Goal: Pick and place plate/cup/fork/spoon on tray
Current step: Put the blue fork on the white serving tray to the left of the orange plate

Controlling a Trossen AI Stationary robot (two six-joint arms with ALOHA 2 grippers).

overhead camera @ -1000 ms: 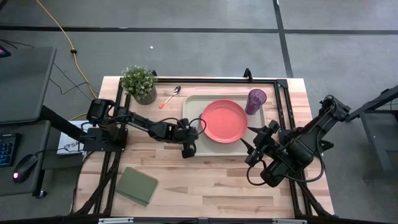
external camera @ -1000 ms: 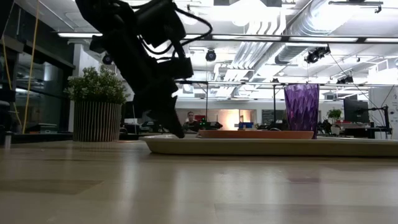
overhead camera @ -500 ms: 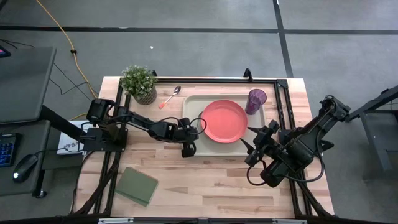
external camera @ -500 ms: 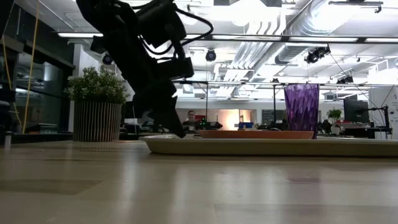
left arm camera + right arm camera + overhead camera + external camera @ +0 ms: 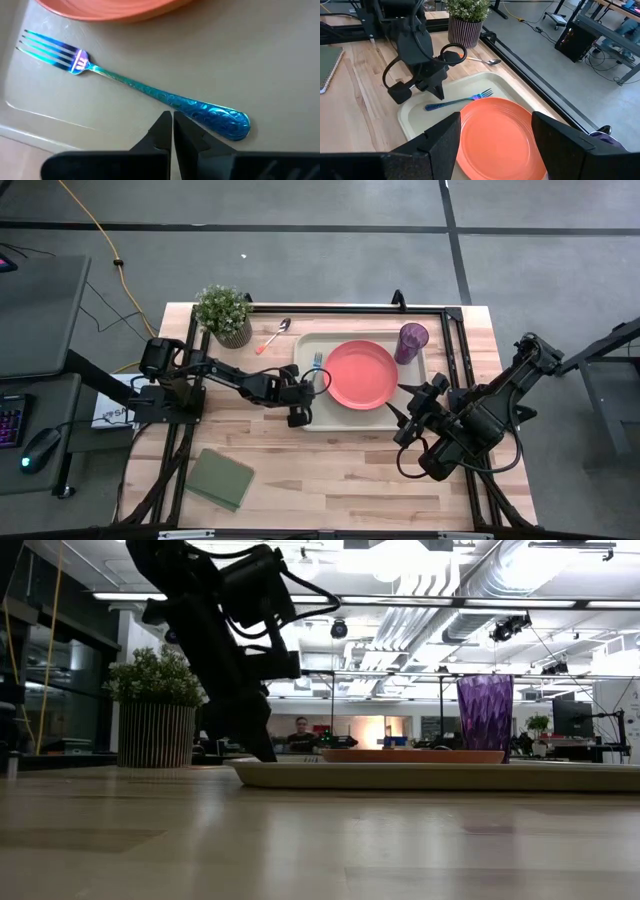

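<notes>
The beige tray (image 5: 345, 418) holds the orange-red plate (image 5: 360, 375), the purple cup (image 5: 411, 340) at its far right corner, and the blue fork (image 5: 150, 90). The fork lies flat on the tray floor left of the plate and also shows in the right wrist view (image 5: 460, 101). The orange-handled spoon (image 5: 272, 337) lies on the table beyond the tray's far left corner. My left gripper (image 5: 167, 122) is shut and empty, its tips just beside the fork's handle end (image 5: 225, 120). My right gripper (image 5: 405, 415) is open and empty at the tray's near right corner.
A potted plant (image 5: 224, 313) stands at the table's far left, next to the spoon. A green square pad (image 5: 221, 478) lies near the table's front left. A black frame rail (image 5: 345, 308) runs along the far edge. Bare wood lies in front of the tray.
My left gripper has drawn back a little toward the table's left edge, away from the plate. The fork lies on the tray beside its tips.
</notes>
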